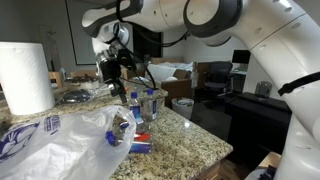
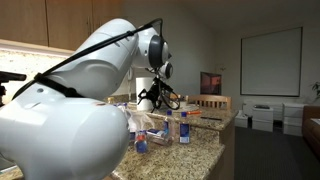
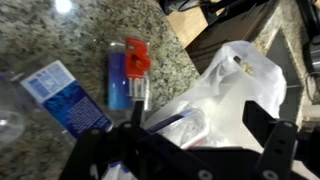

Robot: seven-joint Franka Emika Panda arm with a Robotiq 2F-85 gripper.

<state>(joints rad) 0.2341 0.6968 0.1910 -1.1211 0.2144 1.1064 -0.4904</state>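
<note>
My gripper (image 3: 198,135) is open and empty, its two black fingers spread wide. It hangs above a granite counter (image 3: 60,35). Right below the fingers lies a white plastic bag (image 3: 235,75) with a clear item with a blue and red edge (image 3: 180,128) showing through it. Beside the bag lie a clear item with a blue and red label (image 3: 125,75) and a clear bottle with a blue label (image 3: 65,95). In both exterior views the gripper (image 1: 112,68) (image 2: 150,98) is well above the counter, over the plastic bag.
A paper towel roll (image 1: 25,78) stands at one end of the counter, with a large crumpled plastic bag (image 1: 70,140) in front of it. A blue and red item (image 1: 140,146) lies near the counter edge (image 1: 215,150). Chairs and boxes stand beyond it.
</note>
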